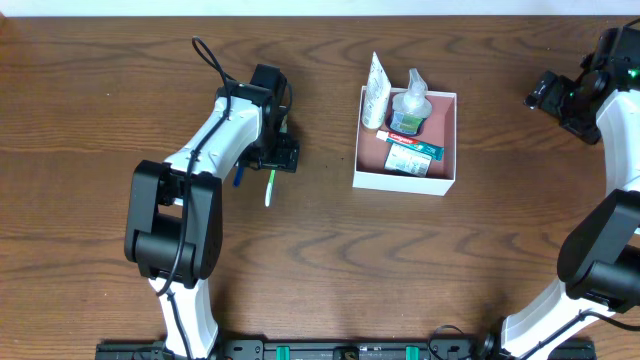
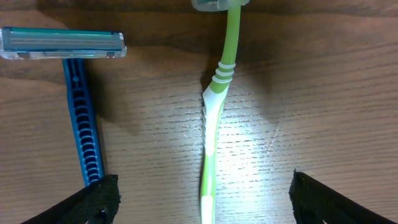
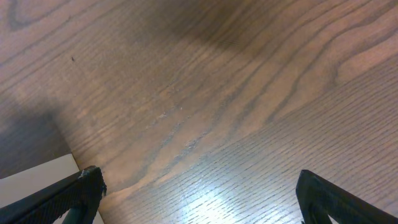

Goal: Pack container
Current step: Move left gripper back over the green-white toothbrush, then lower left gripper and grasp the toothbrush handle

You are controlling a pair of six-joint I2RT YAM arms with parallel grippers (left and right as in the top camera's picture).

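Note:
The container [image 1: 445, 140], white outside and pink inside, sits right of the table's middle. It holds a clear pump bottle [image 1: 411, 100] and a toothpaste box [image 1: 410, 156]; a white tube [image 1: 376, 90] leans over its far left wall. A green toothbrush [image 1: 269, 187] and a blue razor [image 1: 239, 177] lie on the table at the left. My left gripper [image 1: 285, 152] is open and low over them; in the left wrist view the toothbrush [image 2: 211, 134] lies between the fingers [image 2: 202, 199] and the razor [image 2: 79, 112] beside the left finger. My right gripper [image 1: 545, 95] is open and empty at the far right.
The brown wooden table [image 1: 400, 260] carries everything. A white surface [image 3: 37, 177] shows at the lower left of the right wrist view. The left arm's links stretch from the near left edge up to the toothbrush.

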